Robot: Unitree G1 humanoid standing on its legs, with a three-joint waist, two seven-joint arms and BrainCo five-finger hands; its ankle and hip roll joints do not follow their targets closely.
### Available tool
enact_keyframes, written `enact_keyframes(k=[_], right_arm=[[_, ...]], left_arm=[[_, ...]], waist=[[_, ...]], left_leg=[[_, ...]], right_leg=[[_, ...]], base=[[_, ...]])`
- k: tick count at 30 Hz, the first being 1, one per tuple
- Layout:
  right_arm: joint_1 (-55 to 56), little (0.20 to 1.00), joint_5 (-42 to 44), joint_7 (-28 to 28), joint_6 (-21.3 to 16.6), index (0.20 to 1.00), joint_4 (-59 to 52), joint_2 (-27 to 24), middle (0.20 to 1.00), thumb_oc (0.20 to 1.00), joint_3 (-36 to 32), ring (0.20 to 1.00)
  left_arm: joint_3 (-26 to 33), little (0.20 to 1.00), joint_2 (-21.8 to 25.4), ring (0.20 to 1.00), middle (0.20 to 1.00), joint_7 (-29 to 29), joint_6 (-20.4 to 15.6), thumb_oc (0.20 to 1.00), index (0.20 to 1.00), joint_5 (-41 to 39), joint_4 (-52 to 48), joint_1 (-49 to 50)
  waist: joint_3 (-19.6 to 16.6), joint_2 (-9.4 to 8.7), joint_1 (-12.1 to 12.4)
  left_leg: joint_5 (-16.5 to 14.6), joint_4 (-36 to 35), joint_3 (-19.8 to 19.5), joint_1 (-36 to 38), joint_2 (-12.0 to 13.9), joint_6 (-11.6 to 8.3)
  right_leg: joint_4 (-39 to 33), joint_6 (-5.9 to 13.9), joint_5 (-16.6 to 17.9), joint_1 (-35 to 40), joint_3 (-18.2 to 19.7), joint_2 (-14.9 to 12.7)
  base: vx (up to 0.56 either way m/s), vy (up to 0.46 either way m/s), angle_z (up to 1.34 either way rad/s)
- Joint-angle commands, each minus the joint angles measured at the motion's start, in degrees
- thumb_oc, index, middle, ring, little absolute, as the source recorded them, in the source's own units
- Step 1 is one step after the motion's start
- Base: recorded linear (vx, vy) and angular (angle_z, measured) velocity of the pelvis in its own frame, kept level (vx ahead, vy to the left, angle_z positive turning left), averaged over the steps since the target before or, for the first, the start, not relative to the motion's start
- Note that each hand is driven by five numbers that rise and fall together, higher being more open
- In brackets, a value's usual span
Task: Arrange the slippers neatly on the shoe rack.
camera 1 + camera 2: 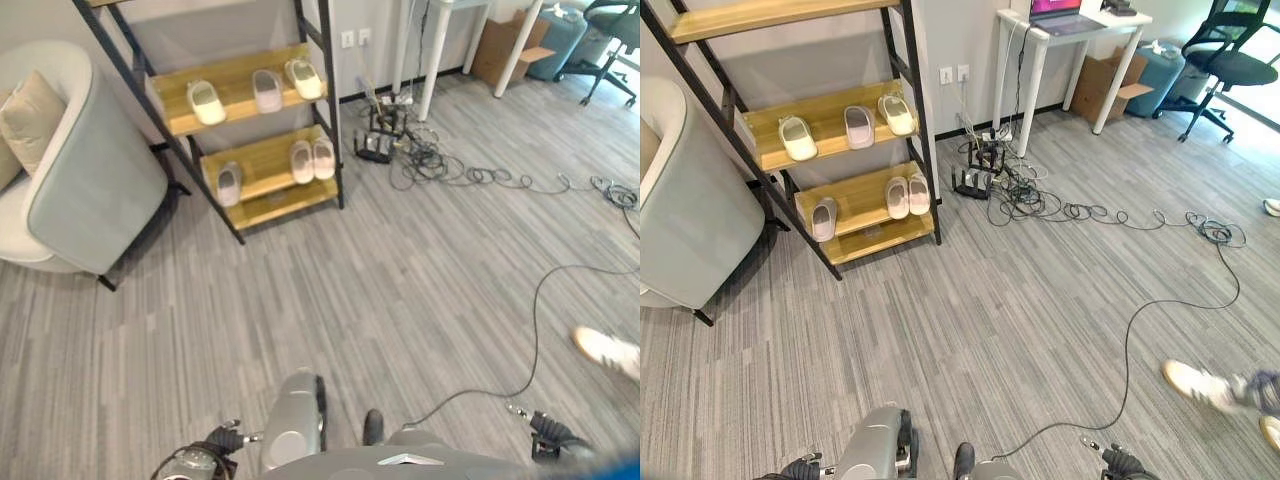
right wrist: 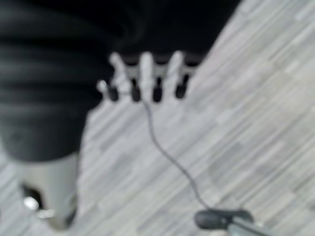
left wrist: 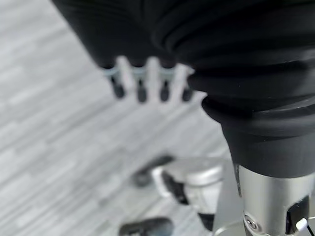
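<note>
The shoe rack [image 1: 236,98], black frame with wooden shelves, stands against the far wall at the upper left. Its middle shelf carries three pale slippers [image 1: 206,102], spaced apart. On the lower shelf a close pair [image 1: 312,159] lies at the right end and a single grey slipper [image 1: 229,184] at the left. Both hands hang far from the rack above the floor. My left hand [image 3: 142,81] has straight fingers with nothing in them, and my right hand [image 2: 146,73] is the same.
A grey armchair [image 1: 80,170] with a cushion stands left of the rack. Tangled cables [image 1: 440,165] and a power strip lie right of it, under a white desk [image 1: 1060,30]. A person's white shoe [image 1: 607,350] is at the right edge. Grey plank floor lies between.
</note>
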Motion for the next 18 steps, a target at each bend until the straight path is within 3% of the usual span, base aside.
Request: enact_keyframes(k=[1,2,5,6,7,8,9,10,11,12,14,15,16,17,18], right_arm=[[2.40,1.000,0.72,-0.18,-1.67,1.000,-5.08,-2.50,1.000,1.000,1.88,1.000],[1.06,1.000,-0.36,-0.26,-1.46,1.000,-5.76,-1.55,1.000,1.000,3.09,1.000],[0.39,1.000,-1.94,0.41,-1.21,1.000,-5.45,-1.20,1.000,1.000,4.08,1.000],[0.72,1.000,-3.51,0.59,-1.46,1.000,-5.96,-0.24,1.000,1.000,4.37,1.000],[0.88,1.000,-3.79,0.61,-1.49,1.000,-5.96,-0.12,1.000,1.000,4.08,1.000],[0.88,1.000,-3.79,0.61,-1.49,1.000,-5.96,-0.12,1.000,1.000,4.08,1.000],[0.76,1.000,-4.14,0.93,-1.09,1.000,-6.36,-0.29,1.000,1.000,3.80,1.000],[1.25,1.000,-4.12,0.94,-1.00,1.000,-7.57,0.01,1.000,1.000,3.61,1.000],[1.25,1.000,-4.12,0.94,-0.99,1.000,-7.58,-0.01,1.000,1.000,3.61,1.000],[1.63,1.000,-4.54,0.89,-0.97,1.000,-8.10,0.11,1.000,1.000,3.52,1.000],[2.28,1.000,-4.70,0.77,-1.17,1.000,-8.22,0.40,1.000,1.000,3.37,1.000],[2.69,1.000,-4.93,0.80,-1.26,1.000,-8.28,0.43,1.000,1.000,3.65,1.000],[2.89,1.000,-5.01,0.84,-1.30,1.000,-8.50,0.45,1.000,1.000,3.93,1.000],[3.96,1.000,-4.86,0.57,-1.68,1.000,-8.59,0.51,1.000,1.000,4.61,1.000],[4.42,1.000,-4.66,0.44,-1.70,1.000,-8.39,0.53,1.000,1.000,4.64,1.000]], left_arm=[[-0.35,1.000,-0.44,1.000,1.000,0.01,-0.26,1.000,1.000,2.08,-1.62,2.12],[0.01,1.000,-0.20,1.000,1.000,0.33,-0.23,1.000,1.000,2.40,-0.65,2.63],[1.45,1.000,-0.12,1.000,1.000,0.06,0.11,1.000,1.000,1.99,0.59,3.59],[3.62,1.000,0.32,1.000,1.000,0.38,0.28,1.000,1.000,0.30,1.35,3.88],[4.54,1.000,0.94,1.000,1.000,0.65,0.38,1.000,1.000,-0.48,2.07,3.57],[4.54,1.000,0.94,1.000,1.000,0.65,0.38,1.000,1.000,-0.48,2.07,3.57],[4.27,1.000,1.05,1.000,1.000,0.26,0.42,1.000,1.000,0.00,2.42,3.45],[3.98,1.000,1.83,1.000,1.000,0.69,0.60,1.000,1.000,0.42,1.74,2.83],[3.98,1.000,1.81,1.000,1.000,0.69,0.61,1.000,1.000,0.42,1.74,2.82],[4.10,1.000,2.28,1.000,1.000,0.75,0.65,1.000,1.000,-0.24,0.96,2.41],[3.67,1.000,2.57,1.000,1.000,0.92,0.48,1.000,1.000,-1.21,0.40,1.42],[3.15,1.000,2.53,1.000,1.000,1.16,0.39,1.000,1.000,-1.23,0.28,0.95],[2.56,1.000,2.42,1.000,1.000,1.41,0.24,1.000,1.000,-1.01,0.17,0.59],[1.21,1.000,2.42,1.000,1.000,2.26,-0.12,1.000,1.000,-0.04,-0.11,-0.77],[1.08,1.000,2.40,1.000,1.000,2.43,-0.38,1.000,1.000,0.09,-0.28,-1.22]], waist=[[-3.06,0.01,2.25],[-3.52,-1.13,4.45],[-4.63,-1.03,5.40],[-5.91,-2.11,6.60],[-5.86,-3.18,6.66],[-5.86,-3.18,6.66],[-5.81,-3.40,6.39],[-5.20,-1.92,5.21],[-5.31,-1.78,5.27],[-4.85,-0.92,4.45],[-3.97,0.18,2.79],[-3.52,0.37,1.99],[-3.09,0.56,1.09],[-2.14,-0.19,-1.17],[-1.72,-0.51,-1.90]], left_leg=[[-0.74,-6.32,2.54,1.45,-1.09,2.70],[1.36,-13.04,4.34,0.02,-0.87,3.29],[2.20,-15.74,3.07,2.70,-1.34,3.83],[4.21,-13.82,1.38,3.76,-2.74,5.68],[3.20,-12.76,1.47,4.48,-3.71,6.78],[3.20,-12.76,1.47,4.48,-3.71,6.78],[0.41,-11.61,1.27,7.29,-5.01,8.98],[-2.32,-11.24,-0.72,11.61,-5.03,10.69],[-2.29,-11.23,-0.72,11.48,-4.85,10.66],[-3.67,-11.88,-2.46,14.40,-5.12,11.51],[-5.41,-13.47,-5.62,19.54,-5.79,11.73],[-5.93,-14.16,-7.08,21.73,-5.99,11.31],[-6.06,-14.53,-9.01,23.01,-6.10,10.89],[-7.15,-16.18,-14.08,26.37,-6.63,9.36],[-7.98,-16.96,-15.51,27.78,-6.51,8.60]], right_leg=[[-1.33,7.99,-6.32,10.51,-0.48,-2.56],[0.31,8.46,-7.32,12.85,0.61,-2.97],[2.84,9.21,-7.94,13.20,0.84,-2.65],[10.44,11.49,-3.60,11.60,0.58,-3.68],[16.27,14.45,1.21,9.55,-0.14,-5.25],[16.28,14.45,1.20,9.54,-0.14,-5.25],[28.27,19.83,13.50,5.92,-2.10,-8.96],[40.35,18.55,18.37,1.69,-3.17,-10.78],[40.26,18.50,18.50,1.57,-3.15,-10.61],[44.54,17.50,17.47,-1.67,-4.74,-12.02],[43.69,15.69,12.48,-6.13,-8.04,-15.07],[39.78,14.78,9.88,-7.79,-8.77,-15.82],[35.21,13.82,8.19,-9.23,-8.12,-14.87],[19.69,13.35,6.43,-11.88,-1.37,-10.53],[12.92,13.81,7.15,-12.36,1.03,-9.66]], base=[[0.54,0.089,-0.47],[0.54,0.089,-0.44],[0.46,0.109,-0.31],[0.48,0.105,-0.61],[0.48,0.105,-0.50],[0.39,0.149,-0.34],[0.60,0.231,-0.45],[0.60,0.231,-0.40],[0.51,0.172,-0.02],[0.33,0.091,0.58],[0.48,0.051,0.91],[0.43,-0.079,0.88],[0.54,-0.276,1.34],[0.50,-0.317,1.50],[0.39,-0.265,1.59]])
